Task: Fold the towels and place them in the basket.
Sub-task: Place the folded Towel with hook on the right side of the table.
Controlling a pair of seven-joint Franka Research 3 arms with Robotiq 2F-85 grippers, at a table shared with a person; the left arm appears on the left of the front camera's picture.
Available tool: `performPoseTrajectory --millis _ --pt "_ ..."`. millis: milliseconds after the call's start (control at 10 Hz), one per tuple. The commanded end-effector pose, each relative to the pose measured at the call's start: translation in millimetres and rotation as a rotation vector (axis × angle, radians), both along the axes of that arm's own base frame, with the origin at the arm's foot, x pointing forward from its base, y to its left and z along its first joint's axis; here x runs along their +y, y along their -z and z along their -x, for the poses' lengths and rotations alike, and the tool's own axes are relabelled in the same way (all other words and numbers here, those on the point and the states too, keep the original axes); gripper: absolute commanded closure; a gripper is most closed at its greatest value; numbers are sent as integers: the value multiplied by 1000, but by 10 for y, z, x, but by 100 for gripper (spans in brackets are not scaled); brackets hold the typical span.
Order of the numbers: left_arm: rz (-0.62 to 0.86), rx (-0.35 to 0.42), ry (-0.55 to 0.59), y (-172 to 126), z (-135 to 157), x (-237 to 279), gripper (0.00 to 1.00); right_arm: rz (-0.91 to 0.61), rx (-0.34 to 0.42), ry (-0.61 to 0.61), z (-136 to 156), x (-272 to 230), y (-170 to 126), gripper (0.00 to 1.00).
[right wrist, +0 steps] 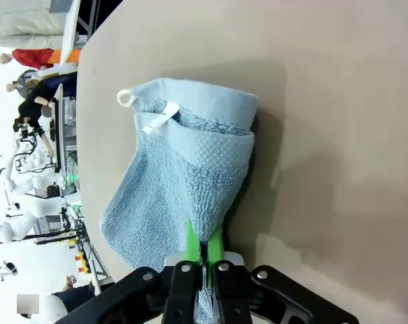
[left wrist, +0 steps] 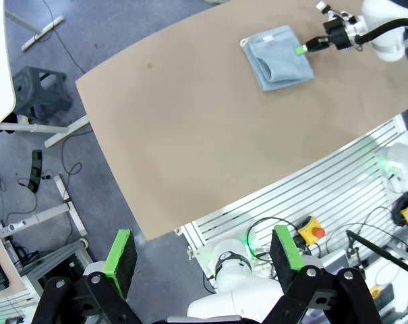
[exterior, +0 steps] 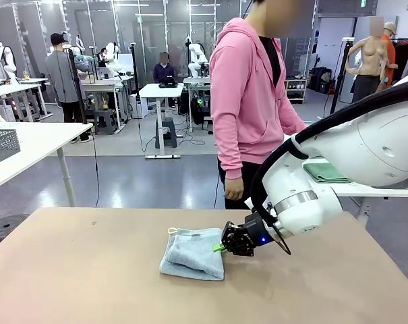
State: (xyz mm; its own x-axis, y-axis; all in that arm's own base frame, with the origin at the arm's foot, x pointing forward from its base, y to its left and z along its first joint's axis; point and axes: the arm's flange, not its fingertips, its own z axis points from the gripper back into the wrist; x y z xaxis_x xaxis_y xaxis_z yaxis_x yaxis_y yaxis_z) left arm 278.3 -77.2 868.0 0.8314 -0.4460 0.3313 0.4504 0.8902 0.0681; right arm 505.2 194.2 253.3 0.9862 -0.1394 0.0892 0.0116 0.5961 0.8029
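Right end effector (exterior: 219, 248) pinched shut on blue towel (exterior: 190, 255), 3 o'clock edge. Best: lift low, carry toward 9 o'clock, align edges. Left end effector (left wrist: 204, 260) wide, empty.

Bright even overhead light, soft shadows, wide-angle wrist-view distortion

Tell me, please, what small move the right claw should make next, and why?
Probably lift slightly: the right claw is shut on the edge of the light blue towel, which lies folded on the table, so raising it should free it for carrying.
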Motion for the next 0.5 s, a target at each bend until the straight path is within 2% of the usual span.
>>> performPoseTrajectory --millis 0,400 --pt "-3 0 10 10 37 22 0 -20 2 -18 -40 4 49 100" --pt "-3 0 10 10 37 22 0 -20 2 -18 -40 4 49 100"
